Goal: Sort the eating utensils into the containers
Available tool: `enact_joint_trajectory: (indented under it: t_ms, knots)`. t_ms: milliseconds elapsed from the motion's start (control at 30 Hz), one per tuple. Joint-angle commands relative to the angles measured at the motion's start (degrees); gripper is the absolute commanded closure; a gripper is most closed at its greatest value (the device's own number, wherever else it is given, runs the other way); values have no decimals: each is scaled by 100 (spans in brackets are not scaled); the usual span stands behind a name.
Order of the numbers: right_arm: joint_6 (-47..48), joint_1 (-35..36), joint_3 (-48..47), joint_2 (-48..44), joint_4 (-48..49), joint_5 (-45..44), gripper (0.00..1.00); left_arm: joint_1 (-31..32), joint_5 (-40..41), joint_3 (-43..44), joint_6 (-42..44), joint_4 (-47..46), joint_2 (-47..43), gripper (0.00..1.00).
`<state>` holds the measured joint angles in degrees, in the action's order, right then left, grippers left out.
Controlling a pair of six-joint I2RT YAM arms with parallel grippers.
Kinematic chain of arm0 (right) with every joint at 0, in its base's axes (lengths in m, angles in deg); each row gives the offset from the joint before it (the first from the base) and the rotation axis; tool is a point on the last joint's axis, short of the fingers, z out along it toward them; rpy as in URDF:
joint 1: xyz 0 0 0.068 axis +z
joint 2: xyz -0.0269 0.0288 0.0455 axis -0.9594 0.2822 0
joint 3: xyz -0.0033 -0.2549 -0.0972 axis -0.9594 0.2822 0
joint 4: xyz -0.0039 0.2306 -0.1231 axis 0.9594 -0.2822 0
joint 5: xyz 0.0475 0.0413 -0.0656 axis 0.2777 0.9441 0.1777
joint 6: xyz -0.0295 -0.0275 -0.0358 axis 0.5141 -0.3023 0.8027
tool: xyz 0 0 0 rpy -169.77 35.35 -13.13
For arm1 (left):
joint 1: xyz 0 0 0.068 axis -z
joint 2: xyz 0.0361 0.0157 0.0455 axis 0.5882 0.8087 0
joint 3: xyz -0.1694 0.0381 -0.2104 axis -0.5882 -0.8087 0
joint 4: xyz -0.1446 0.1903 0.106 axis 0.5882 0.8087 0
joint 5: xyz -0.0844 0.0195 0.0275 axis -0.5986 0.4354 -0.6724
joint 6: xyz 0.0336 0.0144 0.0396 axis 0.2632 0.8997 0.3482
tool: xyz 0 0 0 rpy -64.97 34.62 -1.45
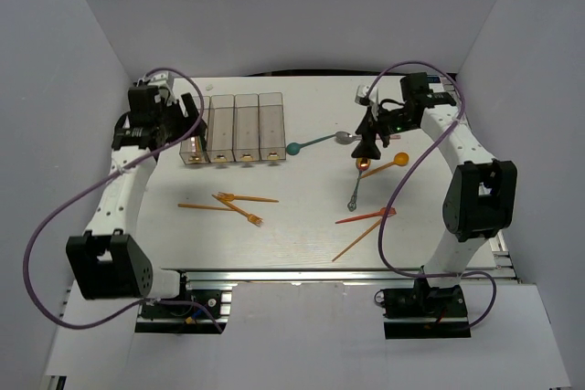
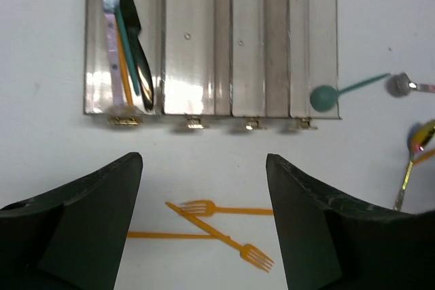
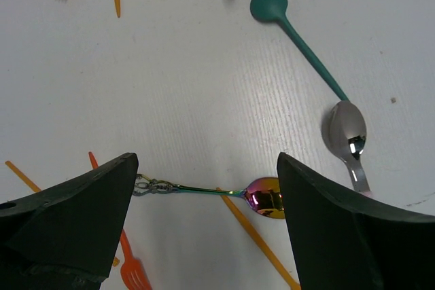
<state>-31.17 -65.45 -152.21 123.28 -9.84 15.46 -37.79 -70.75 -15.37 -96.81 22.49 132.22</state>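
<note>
- Left claw point(image 2: 204, 168): fingers spread wide, nothing between them, poised over the desk point(image 1: 292, 248).
- Containers point(image 2: 211, 39): four clear bins joined in a row, just ahead of the left claw and facing its gap.
- Stored utensils point(image 2: 129, 39): one black, one teal, one orange and one silver with a lilac handle, inside the end bin farthest from the right claw.
- Orange forks point(image 2: 204, 207): two, crossed on the desk beneath the left claw's gap.
- Right claw point(image 3: 204, 181): fingers spread wide, gripping nothing.
- Iridescent spoon point(image 3: 264, 196): flat on the desk across the right claw's gap, bowl just beside one finger, handle end just beside the other.
- Silver spoon point(image 3: 346, 134): ahead of the right claw, near the finger by the iridescent bowl.
- Teal spoon point(image 3: 299, 45): farther ahead, handle tip at the silver spoon, bowl just beside the nearest bin.
- Red fork point(image 3: 129, 263): behind the iridescent spoon's handle, partly under a finger.
</note>
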Motion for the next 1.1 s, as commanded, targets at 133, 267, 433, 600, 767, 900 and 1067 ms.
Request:
enact_joint_trajectory:
  t_ms: [133,267,433,600,767,900,1067]
  knots:
    - [-236,19,440,-287,-66,122,11,-9,-1427,-1889,-907,-700,-1563,17]
    - [-474,19,695,-393,198,166,11,-9,-1825,-2938,-1804,-973,-2030,22]
    - [-755,71,923,-420,461,201,11,26,-1983,-3817,-2613,-1079,-2242,32]
    - [-1186,246,1204,-534,892,193,11,325,-1615,-4064,-3001,-1070,-1988,46]
    - [-1336,396,1389,-683,1147,122,11,413,-684,-4048,-3544,-737,-1593,44]
    - [-1363,405,1460,-736,1209,70,11,413,-217,-3661,-3818,-341,-951,41]
    - [-1362,405,1504,-780,1226,-35,11,413,125,-3309,-3924,-349,-783,38]
